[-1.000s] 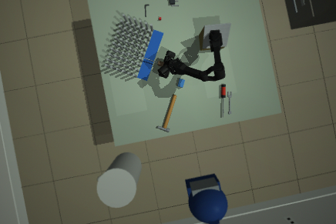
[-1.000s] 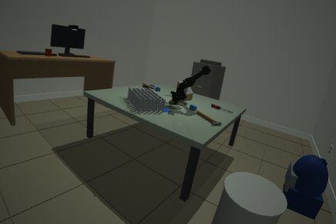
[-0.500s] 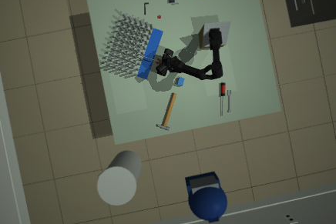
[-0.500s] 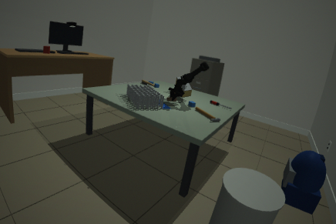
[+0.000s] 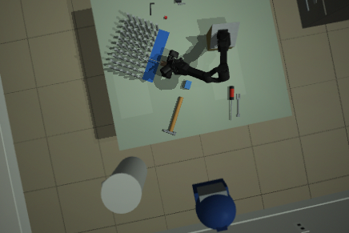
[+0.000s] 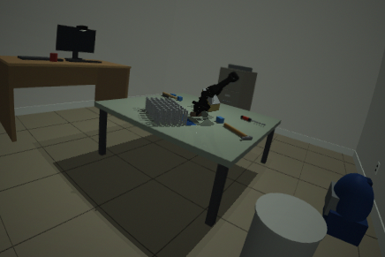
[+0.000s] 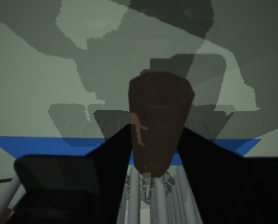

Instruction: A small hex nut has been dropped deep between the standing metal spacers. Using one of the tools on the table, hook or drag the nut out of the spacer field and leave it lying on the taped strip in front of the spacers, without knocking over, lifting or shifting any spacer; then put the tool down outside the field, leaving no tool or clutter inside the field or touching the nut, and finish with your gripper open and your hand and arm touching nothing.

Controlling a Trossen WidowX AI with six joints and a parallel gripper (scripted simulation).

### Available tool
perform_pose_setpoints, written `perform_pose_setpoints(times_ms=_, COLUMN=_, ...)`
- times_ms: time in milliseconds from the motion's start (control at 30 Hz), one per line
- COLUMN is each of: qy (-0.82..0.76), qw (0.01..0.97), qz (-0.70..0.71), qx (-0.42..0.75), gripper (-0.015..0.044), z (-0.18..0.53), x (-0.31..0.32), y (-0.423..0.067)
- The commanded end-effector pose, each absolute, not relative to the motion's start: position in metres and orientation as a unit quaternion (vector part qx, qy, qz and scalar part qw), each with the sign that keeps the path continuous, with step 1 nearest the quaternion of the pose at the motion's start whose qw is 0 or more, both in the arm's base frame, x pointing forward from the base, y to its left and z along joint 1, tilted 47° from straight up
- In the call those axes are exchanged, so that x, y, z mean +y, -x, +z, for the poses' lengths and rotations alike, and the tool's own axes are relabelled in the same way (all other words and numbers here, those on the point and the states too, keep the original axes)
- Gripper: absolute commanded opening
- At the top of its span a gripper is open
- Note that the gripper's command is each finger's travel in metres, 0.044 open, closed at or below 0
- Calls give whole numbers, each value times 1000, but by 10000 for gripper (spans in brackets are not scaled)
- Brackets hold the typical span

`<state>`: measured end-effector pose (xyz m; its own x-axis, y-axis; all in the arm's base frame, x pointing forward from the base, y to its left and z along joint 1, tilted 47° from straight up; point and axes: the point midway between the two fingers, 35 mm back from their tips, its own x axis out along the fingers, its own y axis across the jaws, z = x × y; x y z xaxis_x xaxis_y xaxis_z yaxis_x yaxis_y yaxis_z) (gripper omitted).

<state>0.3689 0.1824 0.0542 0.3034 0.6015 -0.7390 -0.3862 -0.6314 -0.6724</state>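
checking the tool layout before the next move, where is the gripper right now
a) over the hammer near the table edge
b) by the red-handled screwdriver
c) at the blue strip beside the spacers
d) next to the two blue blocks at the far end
c: the gripper is at the blue strip bordering the spacers, shut on a brown-handled tool.

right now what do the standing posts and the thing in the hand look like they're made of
The grey standing posts look like dull metal: uniform grey, thin, straight. The brown blunt-ended handle in the hand looks like dark wood, matte brown with a paler streak; that could also be plastic.
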Motion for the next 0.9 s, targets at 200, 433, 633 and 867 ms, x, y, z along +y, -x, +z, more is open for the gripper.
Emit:
perform_pose_setpoints(times_ms=200, qy=689, qw=422, qz=585, qx=-80, gripper=0, z=52, x=181, y=-377)
perform_pose_setpoints(times_ms=433, qy=689, qw=421, qz=584, qx=-80, gripper=0, z=51, x=180, y=-382)
perform_pose_setpoints(times_ms=633, qy=689, qw=421, qz=584, qx=-80, gripper=0, z=50, x=179, y=-386)
perform_pose_setpoints(times_ms=867, qy=689, qw=421, qz=584, qx=-80, gripper=0, z=48, x=177, y=-391)
